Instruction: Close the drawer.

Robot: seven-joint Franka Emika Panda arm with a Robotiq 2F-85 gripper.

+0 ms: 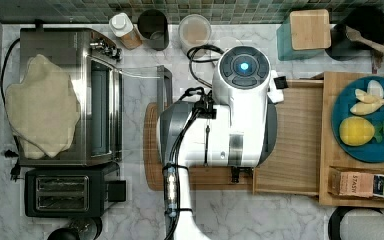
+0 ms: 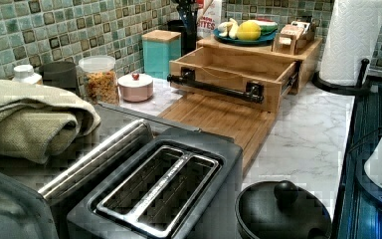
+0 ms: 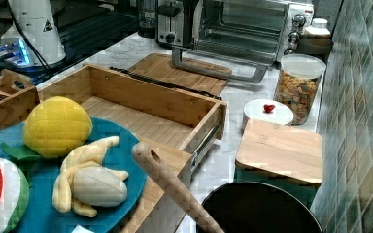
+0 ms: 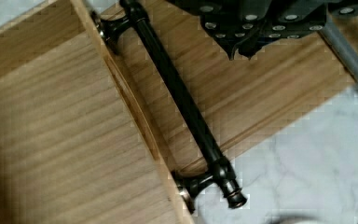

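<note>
The drawer (image 1: 290,140) stands pulled out of the wooden stand (image 1: 328,150), towards the top view's left, with its bare grained bottom (image 3: 136,119) showing. A black bar handle (image 2: 211,87) runs across its front panel. In the wrist view the handle (image 4: 182,100) lies diagonally between the drawer's bottom (image 4: 51,140) and the cutting board (image 4: 261,93). My gripper (image 4: 243,50) hangs over the board, a short way off the handle, shut and holding nothing. In the top view the white arm (image 1: 235,115) covers the drawer's front edge.
The stand's top holds a blue plate (image 1: 365,150) of toy fruit and a box of tea packets (image 1: 365,184). A toaster oven (image 1: 80,95) with its door open and a black toaster (image 1: 65,192) are at the top view's left. Jars (image 2: 99,77) line the tiled wall.
</note>
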